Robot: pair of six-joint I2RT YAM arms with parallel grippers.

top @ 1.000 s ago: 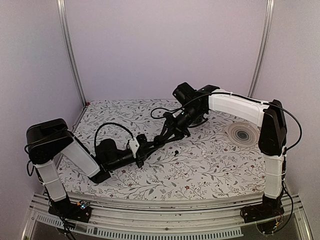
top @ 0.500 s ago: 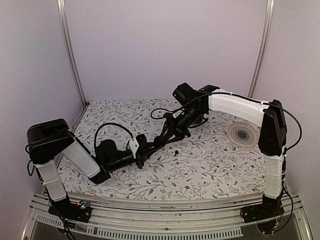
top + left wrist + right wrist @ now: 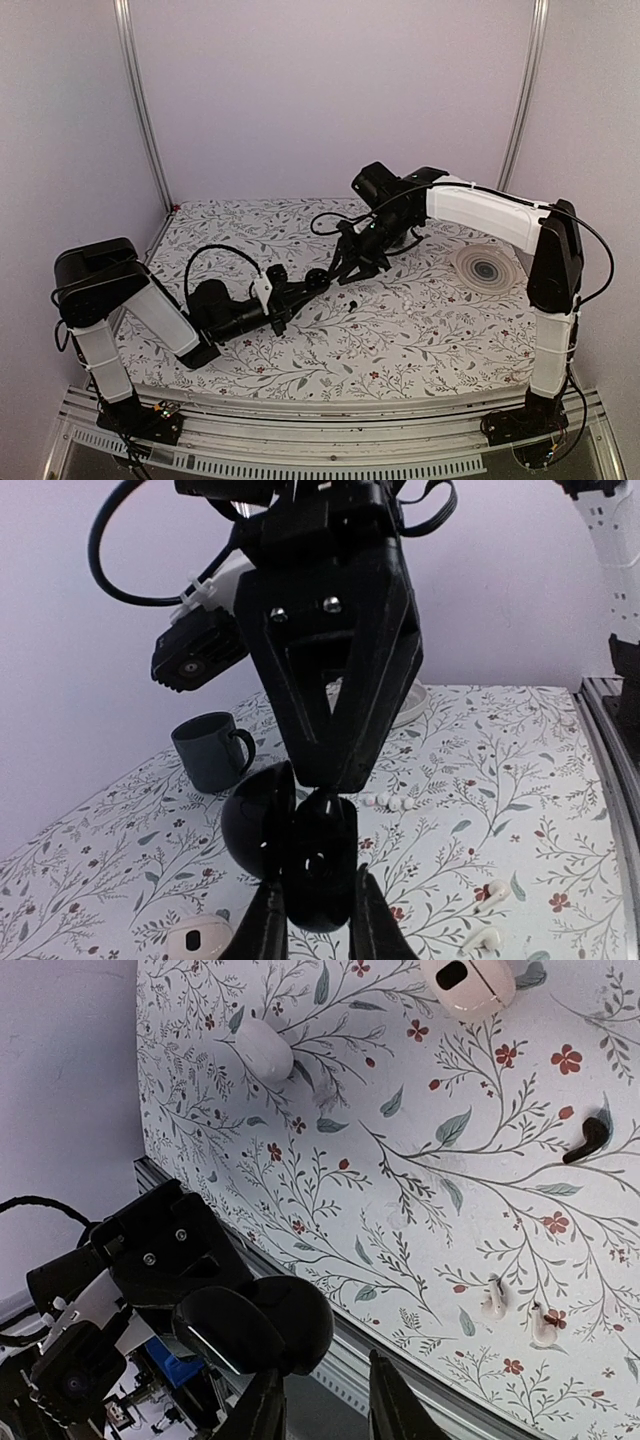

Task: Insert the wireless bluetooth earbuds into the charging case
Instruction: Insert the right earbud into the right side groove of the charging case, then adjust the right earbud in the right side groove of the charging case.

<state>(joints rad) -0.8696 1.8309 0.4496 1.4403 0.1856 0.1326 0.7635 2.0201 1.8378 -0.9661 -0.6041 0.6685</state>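
My left gripper (image 3: 315,925) is shut on the black charging case (image 3: 320,865), which stands open with its round lid (image 3: 252,825) swung to the left. In the top view the left gripper (image 3: 318,278) holds it above the table's middle. My right gripper (image 3: 322,1410) is open with nothing between its fingers, right over the case (image 3: 262,1325); it fills the top of the left wrist view (image 3: 335,660). One black earbud (image 3: 585,1140) lies on the floral cloth, also a dark speck in the top view (image 3: 352,304). The other earbud is not discernible; the case's cavity is too dark to read.
A grey mug (image 3: 210,750) stands beyond the case. Two white earbuds (image 3: 488,895) lie on the cloth at the right, a white case (image 3: 195,945) at the lower left, and a white oval pebble (image 3: 265,1050) lies further off. A round ringed coaster (image 3: 485,268) lies at the right.
The right arm has shifted slightly right and back, its gripper still close over the case. The left gripper has hardly moved. The black earbud on the cloth has not moved.
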